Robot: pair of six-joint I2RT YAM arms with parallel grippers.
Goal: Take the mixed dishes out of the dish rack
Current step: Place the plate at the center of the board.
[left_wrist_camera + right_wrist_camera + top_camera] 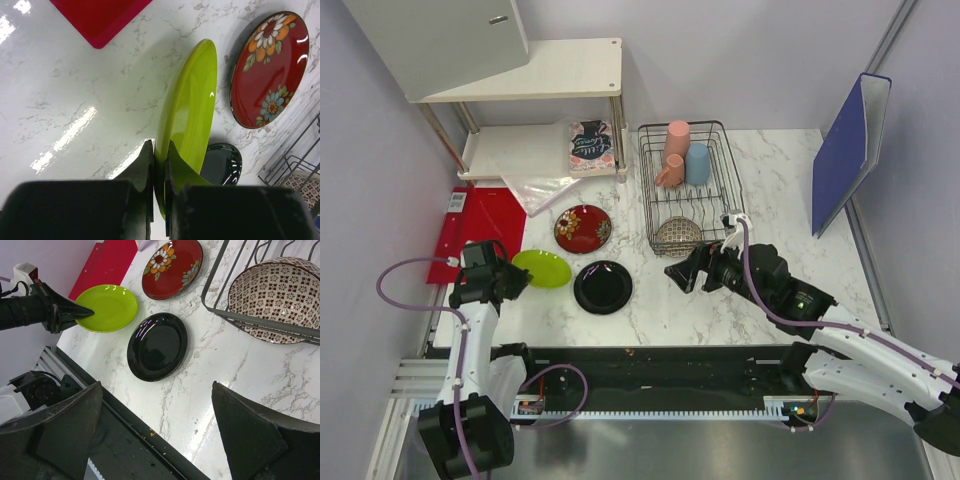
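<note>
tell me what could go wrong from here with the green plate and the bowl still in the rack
1. The left end effector pinches the lime-green plate only at its rim; a glossy plate might slip or land hard.
2. The black plate lies close beside it, so a sideways slide could knock it.
3. The right end effector is open near the dish rack; reaching for the patterned bowl, a finger could snag the front wire.

The counter (75, 100) gleams like polished white marble. The green plate (190, 110), black plate (157, 346) and red plate (172, 265) look smooth and glossy. The rack (214, 272) is thin dark metal wire.
</note>
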